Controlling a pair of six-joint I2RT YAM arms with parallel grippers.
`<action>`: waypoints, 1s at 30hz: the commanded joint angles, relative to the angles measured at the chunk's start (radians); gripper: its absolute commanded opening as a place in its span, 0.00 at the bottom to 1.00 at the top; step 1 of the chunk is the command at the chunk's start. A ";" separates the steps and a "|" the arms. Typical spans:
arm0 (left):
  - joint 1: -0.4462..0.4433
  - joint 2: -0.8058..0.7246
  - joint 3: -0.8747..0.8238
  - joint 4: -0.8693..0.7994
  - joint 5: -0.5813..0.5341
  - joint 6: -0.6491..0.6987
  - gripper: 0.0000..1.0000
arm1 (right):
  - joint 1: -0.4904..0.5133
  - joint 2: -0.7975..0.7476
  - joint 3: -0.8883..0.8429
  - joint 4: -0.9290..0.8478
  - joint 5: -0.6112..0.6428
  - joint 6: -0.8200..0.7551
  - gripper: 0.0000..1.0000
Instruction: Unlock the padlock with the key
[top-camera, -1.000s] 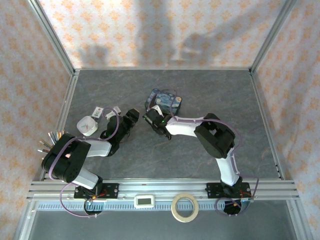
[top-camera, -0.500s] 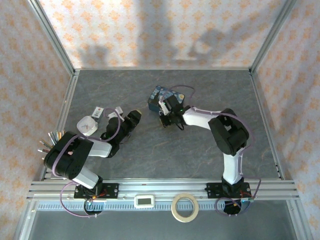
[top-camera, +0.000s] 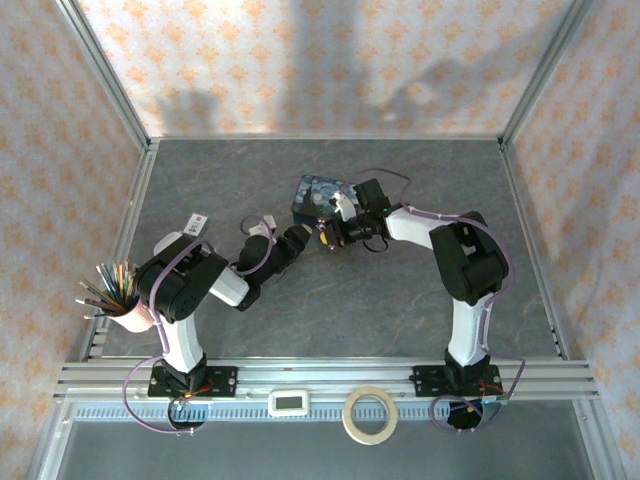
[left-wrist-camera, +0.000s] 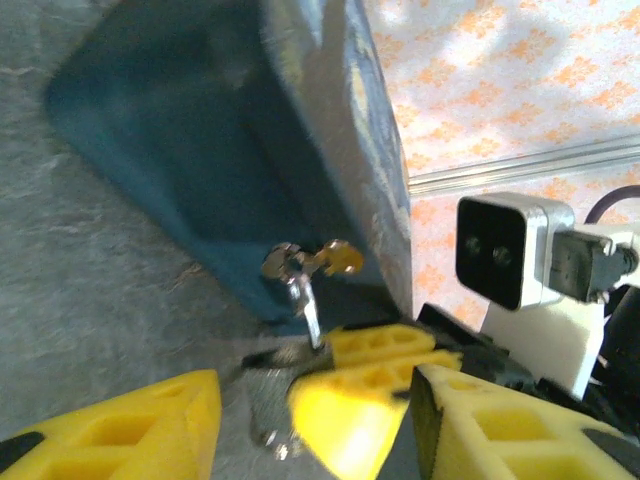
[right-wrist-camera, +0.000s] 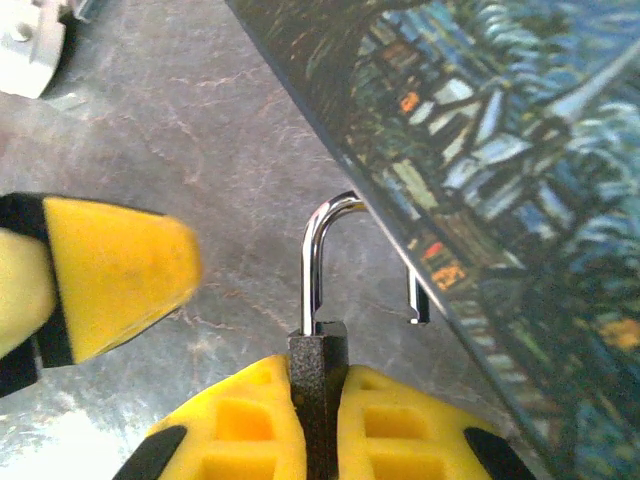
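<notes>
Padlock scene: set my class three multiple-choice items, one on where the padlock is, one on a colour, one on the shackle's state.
1. Where is the padlock? A lying loose; B between the right fingers; C hung on a wall hook.
2. What colour are the right fingers? A yellow; B red; C grey.
3. The shackle is: A closed; B missing; C open.
Key: 1 B, the right fingers clamp its dark body. 2 A, both pads show yellow in the right wrist view. 3 C, one leg sits in the body while the other ends free in the air.
</notes>
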 joint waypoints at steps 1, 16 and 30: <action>-0.014 0.028 0.058 0.025 -0.009 -0.011 0.45 | 0.003 -0.014 -0.027 0.037 -0.081 0.013 0.00; -0.037 0.071 0.147 -0.224 -0.116 0.046 0.36 | 0.003 -0.012 -0.039 0.052 -0.106 0.006 0.00; -0.046 0.112 0.216 -0.276 -0.128 0.061 0.28 | 0.003 -0.020 -0.056 0.072 -0.152 0.014 0.00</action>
